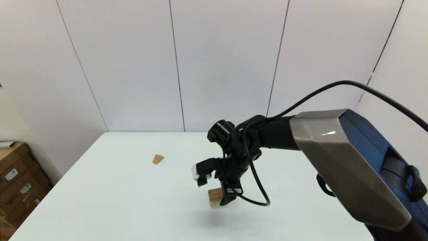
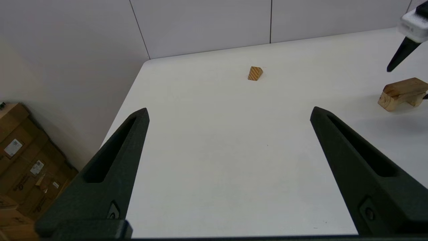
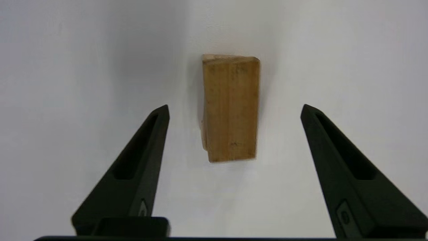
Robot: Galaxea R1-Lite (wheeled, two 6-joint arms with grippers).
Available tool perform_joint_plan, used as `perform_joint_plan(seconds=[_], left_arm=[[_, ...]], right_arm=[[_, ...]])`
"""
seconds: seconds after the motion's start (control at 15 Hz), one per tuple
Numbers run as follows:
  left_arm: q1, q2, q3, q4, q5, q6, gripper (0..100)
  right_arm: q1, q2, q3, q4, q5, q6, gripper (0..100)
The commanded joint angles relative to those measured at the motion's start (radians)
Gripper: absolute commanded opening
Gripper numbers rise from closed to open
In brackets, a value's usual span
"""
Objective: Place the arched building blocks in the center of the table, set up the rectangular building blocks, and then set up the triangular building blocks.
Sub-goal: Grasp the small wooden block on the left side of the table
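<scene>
- Above table (image 1: 100,201) centre: right gripper (image 3: 234,110) spread wide, released, over stacked arched building blocks (image 2: 394,99) and rectangular building blocks (image 3: 230,107).
- Triangular building blocks (image 1: 158,159) far-left, apart.
- Left gripper (image 2: 229,113) spread, empty.

Before you, a white worktop (image 1: 110,201) with a rounded far-left corner runs back to a pale panelled wall. Two groups of light-wood blocks lie directly on it, well apart. Toward your far left sits the triangular block (image 1: 157,159), small and alone, its striped end grain visible in the left wrist view (image 2: 255,73). Near the middle stands the arched block (image 2: 396,98), legs down on the surface, with the rectangular block (image 2: 405,86) lying flat across its top. From straight above, you see only the rectangular slab's broad face (image 3: 230,108) against the white surface. A soft shadow falls on the worktop just in front of this stack.
</scene>
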Motion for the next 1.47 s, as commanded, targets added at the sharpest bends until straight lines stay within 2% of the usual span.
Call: perform_joint_plan(seconds=[0.07, 0.27, 0.53, 0.73, 0.93, 1.27, 1.47], left_arm=[[0.001, 0.001, 0.0, 0.0, 0.0, 0.0, 100], [0.0, 0.001, 0.0, 0.0, 0.0, 0.0, 100], [0.001, 0.001, 0.0, 0.0, 0.0, 0.0, 100], [0.001, 0.001, 0.0, 0.0, 0.0, 0.0, 100], [0.0, 0.001, 0.0, 0.0, 0.0, 0.0, 100], [0.0, 0.001, 0.0, 0.0, 0.0, 0.0, 100], [0.0, 0.001, 0.0, 0.0, 0.0, 0.0, 100]], right_arm=[[-0.046, -0.2, 0.002, 0.044, 0.007, 0.008, 100], [-0.109, -0.413, 0.003, 0.145, 0.009, 0.051, 100], [-0.178, -0.702, 0.019, 0.289, 0.007, 0.183, 100], [-0.22, -0.878, 0.039, 0.331, -0.011, 0.282, 100], [-0.306, -1.067, 0.155, 0.348, -0.01, 0.361, 100], [-0.491, -1.429, 0.477, 0.346, -0.008, 0.374, 100], [-0.58, -1.622, 0.638, 0.341, -0.008, 0.448, 100]])
